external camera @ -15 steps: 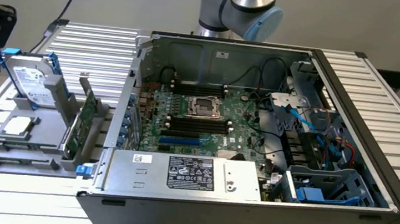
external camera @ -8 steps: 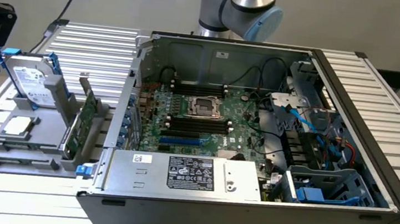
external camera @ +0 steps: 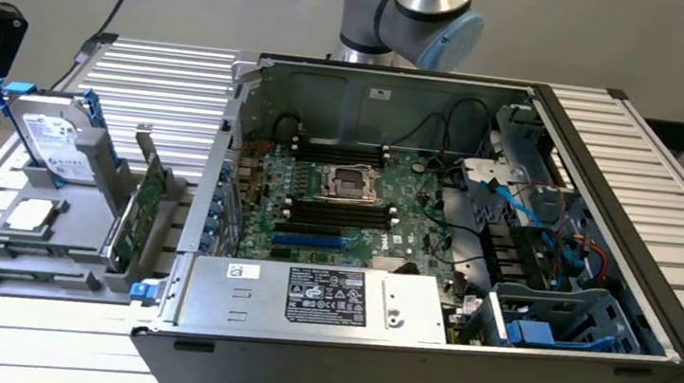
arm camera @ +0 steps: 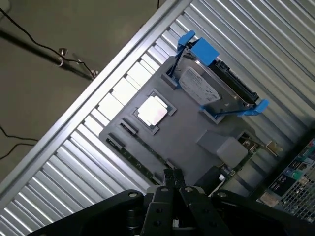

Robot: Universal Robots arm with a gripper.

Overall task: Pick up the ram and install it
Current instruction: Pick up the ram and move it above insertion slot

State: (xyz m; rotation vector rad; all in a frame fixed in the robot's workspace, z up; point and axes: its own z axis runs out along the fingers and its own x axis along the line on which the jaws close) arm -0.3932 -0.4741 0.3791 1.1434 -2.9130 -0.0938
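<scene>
1. Plainly, in the exterior view, the arm (external camera: pixel 415 9) rises at the far side of the open computer case (external camera: pixel 618 230), where black memory slots (external camera: pixel 339 215) sit on the motherboard. A grey holder (external camera: pixel 89 174) stands on the exterior view's left.
2. In the wrist view, the ram (arm camera: pixel 140 153) lies along the holder's edge near the processor chip (arm camera: pixel 153 112). The gripper (arm camera: pixel 173 173) has its tips pinched together, holding nothing.
3. I'd judge the ram light, stiff and fragile, so it is best gripped by its long edges, never the chips.

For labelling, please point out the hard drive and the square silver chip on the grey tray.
hard drive (external camera: pixel 50 136), exterior view, its label.
square silver chip (arm camera: pixel 153 112), wrist view, its top face.
</scene>
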